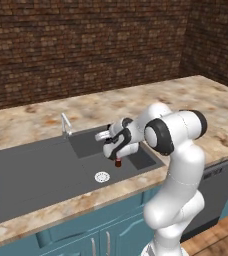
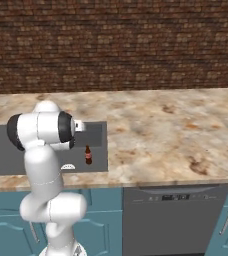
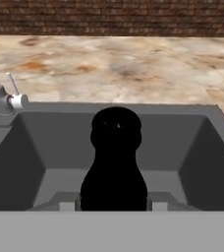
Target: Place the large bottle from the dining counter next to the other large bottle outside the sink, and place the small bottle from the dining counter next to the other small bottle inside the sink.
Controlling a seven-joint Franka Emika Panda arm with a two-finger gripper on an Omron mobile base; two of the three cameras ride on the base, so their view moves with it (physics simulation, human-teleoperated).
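- We judge the step in hand to be lowering the small bottle [image 3: 114, 162] into the sink [image 1: 41, 172]; in the hand view our fingers are clenched on its black body, its neck rising in front of the basin's back wall.
- The same small bottle [image 2: 88, 155], reddish-brown in the base views, is upright in the sink near the right wall; in the left base view it sits just below our gripper [image 1: 117, 150].
- Risk: releasing before the base touches the floor could let the bottle topple, as it is narrow.
- Risk: the faucet [image 3: 1, 96] is off to one side, and a wide swing might catch it.
- The right base view shows the brown bottle whole and the drain [image 2: 67, 166] beside it; the left base view shows our hand above it.
- The hand view shows the grip itself, which the arm hides in the base views.
- The bench [image 2: 176, 130] around the sink is marbled stone.
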